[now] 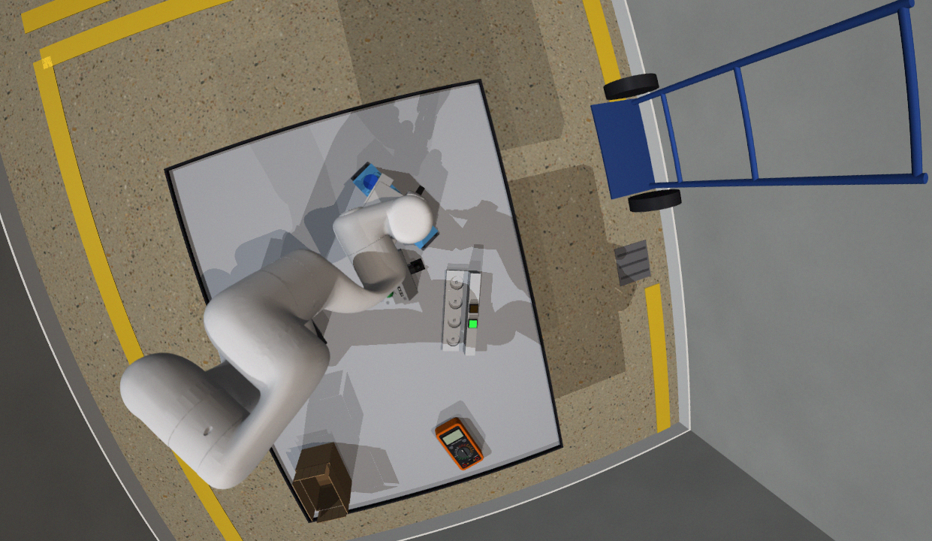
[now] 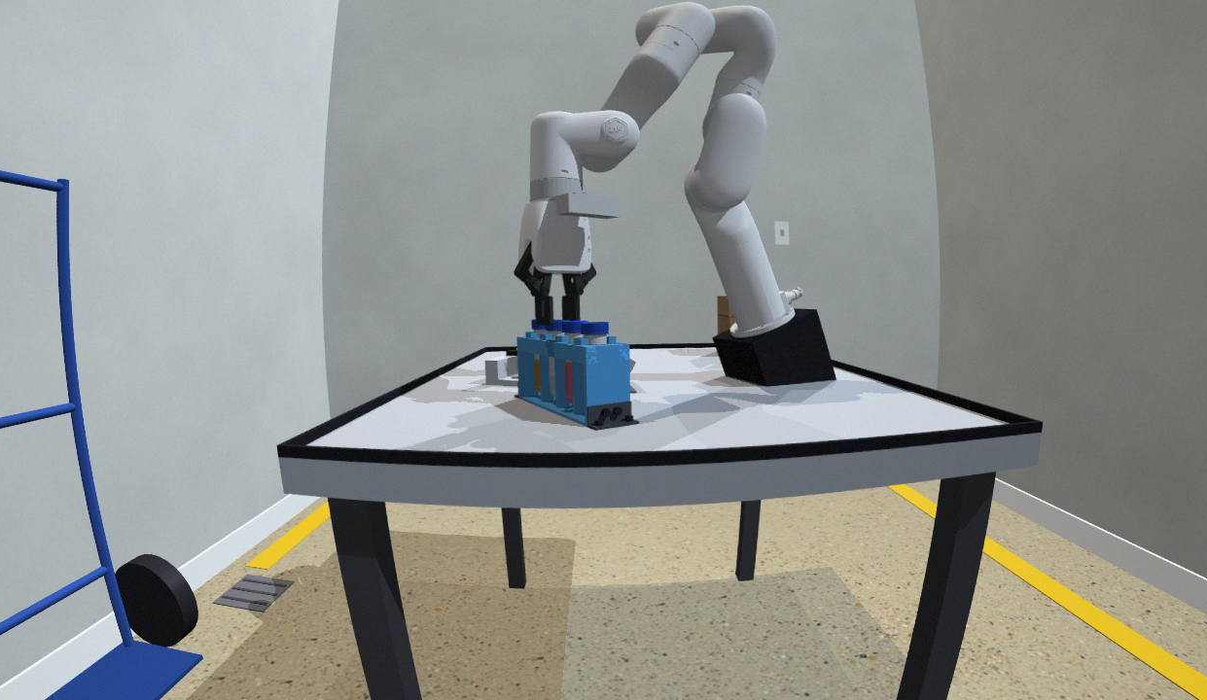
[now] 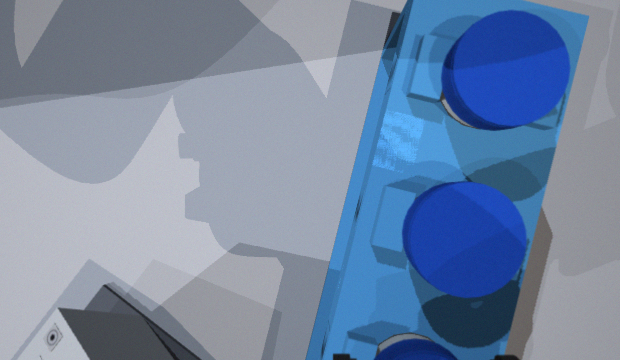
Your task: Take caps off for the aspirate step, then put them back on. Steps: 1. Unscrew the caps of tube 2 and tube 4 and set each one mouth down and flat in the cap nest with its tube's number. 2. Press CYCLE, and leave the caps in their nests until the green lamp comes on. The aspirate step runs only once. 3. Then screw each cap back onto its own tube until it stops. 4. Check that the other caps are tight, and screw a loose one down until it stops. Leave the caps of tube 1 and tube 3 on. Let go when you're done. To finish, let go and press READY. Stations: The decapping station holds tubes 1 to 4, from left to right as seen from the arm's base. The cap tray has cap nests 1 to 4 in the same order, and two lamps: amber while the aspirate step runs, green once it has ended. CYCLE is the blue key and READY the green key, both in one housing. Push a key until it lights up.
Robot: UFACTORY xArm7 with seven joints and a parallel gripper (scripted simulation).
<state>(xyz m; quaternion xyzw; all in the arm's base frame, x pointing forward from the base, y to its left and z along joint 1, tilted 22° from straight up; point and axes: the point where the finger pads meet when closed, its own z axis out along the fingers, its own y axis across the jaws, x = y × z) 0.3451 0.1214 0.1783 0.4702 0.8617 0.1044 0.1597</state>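
Observation:
The blue decapping station (image 2: 574, 375) stands near the table's middle, with blue caps on its tubes. My gripper (image 2: 556, 311) hangs straight down over it, with its fingertips at cap height. In the wrist view two caps (image 3: 507, 70) (image 3: 465, 237) lie ahead on the station (image 3: 390, 225). A third cap (image 3: 415, 351) sits at the bottom edge between my two fingertips. The fingers stand half open on either side of it and do not squeeze it. I cannot tell this tube's number. The cap tray (image 1: 455, 309) shows no blue caps in its nests, and its green lamp (image 1: 472, 323) is lit.
The key housing (image 1: 407, 285) is mostly hidden under my arm; its corner shows in the wrist view (image 3: 115, 325). An orange multimeter (image 1: 459, 442) and a cardboard box (image 1: 321, 481) sit near the table's edge. A blue hand truck (image 1: 758, 134) stands off the table.

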